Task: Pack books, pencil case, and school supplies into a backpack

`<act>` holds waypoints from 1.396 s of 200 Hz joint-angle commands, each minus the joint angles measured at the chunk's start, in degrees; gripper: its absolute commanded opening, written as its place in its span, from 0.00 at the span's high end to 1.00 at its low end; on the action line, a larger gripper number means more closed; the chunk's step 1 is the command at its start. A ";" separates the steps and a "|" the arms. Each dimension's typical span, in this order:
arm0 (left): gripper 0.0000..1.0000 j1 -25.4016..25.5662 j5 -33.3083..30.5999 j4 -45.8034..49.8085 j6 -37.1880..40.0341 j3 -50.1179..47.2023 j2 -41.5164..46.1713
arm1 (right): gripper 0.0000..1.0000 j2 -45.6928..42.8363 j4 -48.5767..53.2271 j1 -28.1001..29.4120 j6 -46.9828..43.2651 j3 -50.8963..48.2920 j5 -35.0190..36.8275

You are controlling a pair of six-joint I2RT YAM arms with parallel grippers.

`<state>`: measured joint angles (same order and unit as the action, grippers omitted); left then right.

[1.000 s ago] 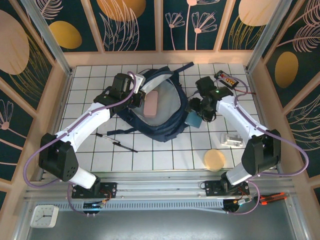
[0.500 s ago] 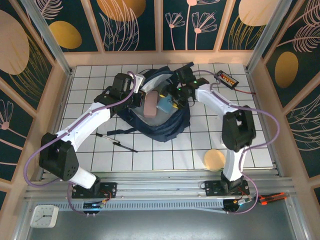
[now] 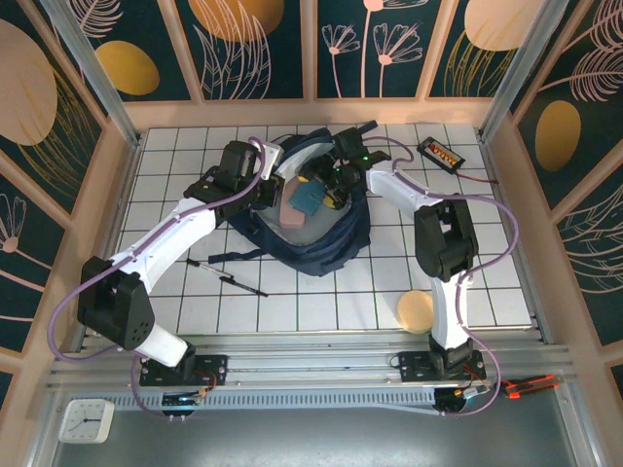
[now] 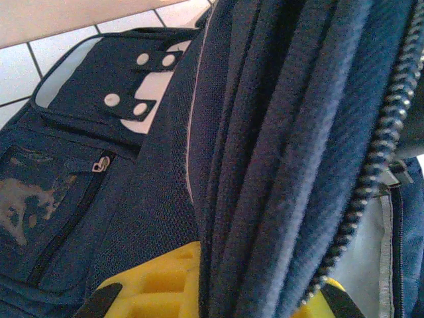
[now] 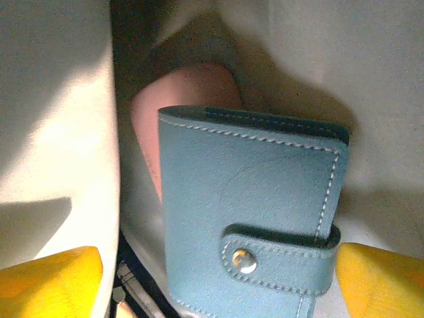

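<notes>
Over the last second the right gripper [image 3: 321, 190] has swung in from beside the backpack [image 3: 321, 248] and come down into its open mouth, bringing the teal pad [image 5: 252, 199] with it. Its fingers have now spread. In the wrist view the left fingertip [image 5: 50, 278] stands clear of the pad's edge, so the pad looks released rather than clamped. The pad lies directly under this gripper, partly on top of the pink pencil case [image 5: 185, 93], and both rest against the bag's pale lining [image 5: 53, 99]. That likely puts one of the school supplies away, alongside the pencil case. The left gripper [image 3: 261, 187] has not moved. It stays pinched shut on a fold of the backpack's rim, holding the opening wide on the side away from the right gripper. The black pen [image 3: 226, 277] lies on the bench [image 3: 321, 302], well behind the left gripper and toward the arm bases, so it is yet to be packed.
</notes>
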<state>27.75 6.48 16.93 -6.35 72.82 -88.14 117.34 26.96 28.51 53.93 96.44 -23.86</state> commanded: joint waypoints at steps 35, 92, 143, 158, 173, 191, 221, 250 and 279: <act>0.26 0.55 5.62 -7.47 -1.46 2.84 1.42 | 0.09 -25.09 4.09 -0.18 0.73 -16.79 9.63; 0.01 0.55 3.10 -3.55 -7.25 -10.20 12.78 | 0.09 -39.84 4.21 0.68 5.60 -35.30 13.47; 0.01 -1.22 -4.65 2.89 -11.81 -12.04 12.77 | 0.08 -33.26 -0.81 5.87 6.64 -33.83 13.21; 0.01 -3.90 -2.62 6.16 -13.23 -9.13 8.41 | 0.08 -29.03 -4.23 7.05 7.13 -33.13 12.06; 0.01 -6.50 -0.27 7.33 -14.77 -7.19 5.19 | 0.08 -24.65 -6.94 7.49 7.20 -32.02 11.25; 0.01 -10.70 3.69 7.07 -17.91 -6.71 2.67 | 0.08 -21.21 -10.08 7.52 7.50 -31.43 11.41; 0.01 -20.27 12.82 0.01 -25.30 -11.90 0.14 | 0.10 -18.55 -11.56 7.04 7.42 -29.92 12.69; 0.01 -27.29 20.11 -8.50 -31.48 -16.02 -3.17 | 0.12 -18.04 -11.16 6.36 6.74 -29.13 12.69; 0.06 -28.54 22.23 -12.21 -32.30 -14.35 -7.48 | 0.16 -18.01 -10.39 5.25 5.93 -29.12 12.17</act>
<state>-0.75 22.44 11.35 -35.03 57.41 -92.92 98.24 18.26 35.18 60.36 65.65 -13.15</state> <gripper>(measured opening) 0.963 0.855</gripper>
